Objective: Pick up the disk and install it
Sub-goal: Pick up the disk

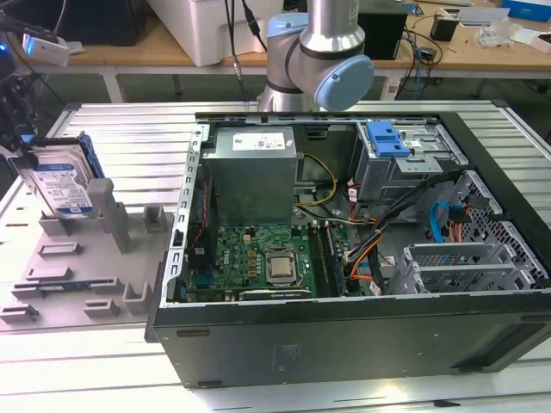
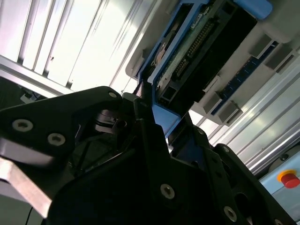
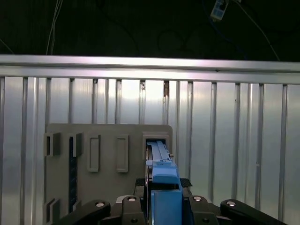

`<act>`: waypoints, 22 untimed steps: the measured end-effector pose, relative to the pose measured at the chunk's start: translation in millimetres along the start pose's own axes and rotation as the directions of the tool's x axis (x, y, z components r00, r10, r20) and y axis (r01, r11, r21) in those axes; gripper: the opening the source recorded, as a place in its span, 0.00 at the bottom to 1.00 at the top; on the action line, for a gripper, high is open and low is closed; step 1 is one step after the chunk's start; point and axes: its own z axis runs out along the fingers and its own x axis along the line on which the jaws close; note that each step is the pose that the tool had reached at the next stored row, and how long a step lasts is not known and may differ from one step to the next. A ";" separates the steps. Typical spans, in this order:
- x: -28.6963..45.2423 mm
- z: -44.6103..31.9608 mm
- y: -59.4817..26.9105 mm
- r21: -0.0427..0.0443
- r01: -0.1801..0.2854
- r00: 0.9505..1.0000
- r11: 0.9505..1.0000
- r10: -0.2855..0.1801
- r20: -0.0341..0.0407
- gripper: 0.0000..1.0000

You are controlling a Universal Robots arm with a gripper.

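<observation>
The disk point(image 1: 56, 181) is a silver drive with a blue-and-white label in a blue bracket. It stands on edge, tilted, at the far end of the grey fixture point(image 1: 77, 267) on the exterior view's left. My gripper point(image 1: 21, 138) is at its upper end, by that view's left edge. In both wrist views the black fingers point(image 3: 140, 183) are on either side of the blue bracket, and the gripper point(image 3: 163, 185) is opening to release the disk point(image 3: 160, 154). The disk's far end reaches the fixture's slot point(image 3: 157, 138). The second wrist view shows the disk's circuit-board side point(image 2: 187, 51) beyond the gripper point(image 2: 157, 117).
An open computer case point(image 1: 344, 344) lies on the slatted metal table point(image 1: 129, 125), with a motherboard point(image 1: 267, 258), cables and a grey drive cage point(image 1: 405, 168) topped by a blue latch point(image 1: 387, 138). The arm's base point(image 1: 314, 52) stands behind the case. The fixture has several other slots point(image 3: 93, 152).
</observation>
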 end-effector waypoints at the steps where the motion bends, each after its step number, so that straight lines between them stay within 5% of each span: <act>1: 0.0 -1.4 0.0 0.000 0.000 1.000 1.000 0.000 0.000 0.37; 9: 0.4 -17.1 0.2 0.000 0.000 1.000 1.000 0.000 -0.001 0.37; 22: 0.9 -64.9 0.9 0.000 0.000 1.000 1.000 0.000 -0.015 0.37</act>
